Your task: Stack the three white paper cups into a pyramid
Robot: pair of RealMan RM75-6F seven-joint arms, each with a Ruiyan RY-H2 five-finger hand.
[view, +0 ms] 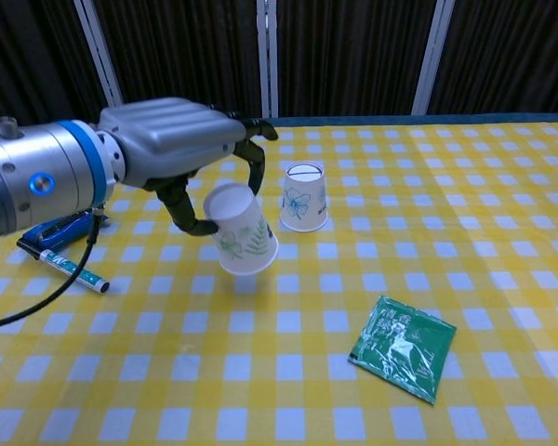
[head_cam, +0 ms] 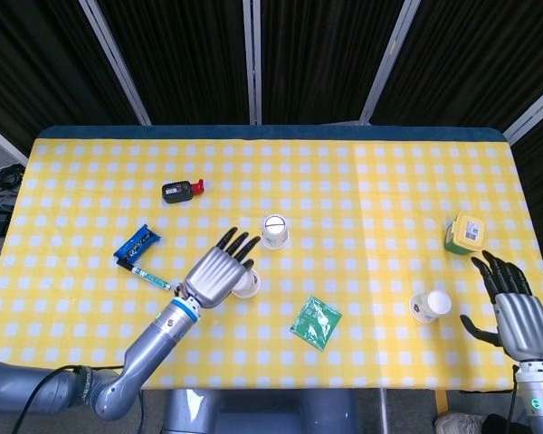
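Observation:
My left hand (head_cam: 219, 271) (view: 181, 149) grips a white paper cup (view: 240, 230) (head_cam: 247, 285) with a green leaf print, pinched near its base between thumb and fingers. The cup hangs tilted above the table, mouth down. A second cup (head_cam: 274, 231) (view: 304, 197) stands upside down just beyond and to the right of it. The third cup (head_cam: 430, 306) stands near the front right, seen only in the head view. My right hand (head_cam: 516, 307) hovers open to the right of that cup, not touching it.
A green packet (head_cam: 316, 322) (view: 403, 346) lies right of the held cup. A blue box (head_cam: 137, 244) and a pen (head_cam: 149, 276) lie to the left, a black-and-red object (head_cam: 181, 191) further back. A yellow-green container (head_cam: 465, 233) sits near the right edge.

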